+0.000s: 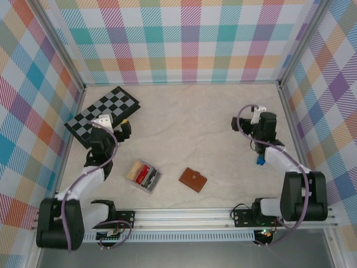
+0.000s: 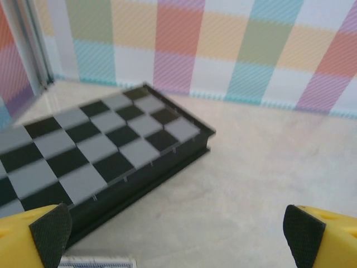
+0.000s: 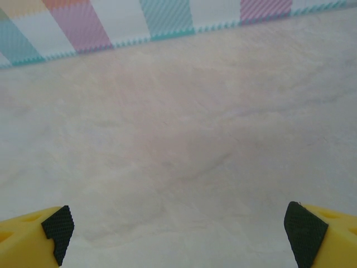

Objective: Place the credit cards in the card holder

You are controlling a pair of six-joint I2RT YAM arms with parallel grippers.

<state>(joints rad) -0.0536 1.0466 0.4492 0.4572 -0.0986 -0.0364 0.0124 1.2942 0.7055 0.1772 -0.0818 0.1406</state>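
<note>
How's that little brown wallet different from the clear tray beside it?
The wallet is reddish-brown, opaque and closed; the tray is clear and open-topped. The tray holds cards; the wallet shows none. Both lie flat on the table, at an angle.

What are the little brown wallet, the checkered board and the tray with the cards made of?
Card holder: looks like leather, reddish-brown, matte, with a small snap. Checkered board: probably hard plastic or lacquered wood; smooth, slightly glossy squares, black rim. Tray: apparently clear plastic; the cards show through.
</note>
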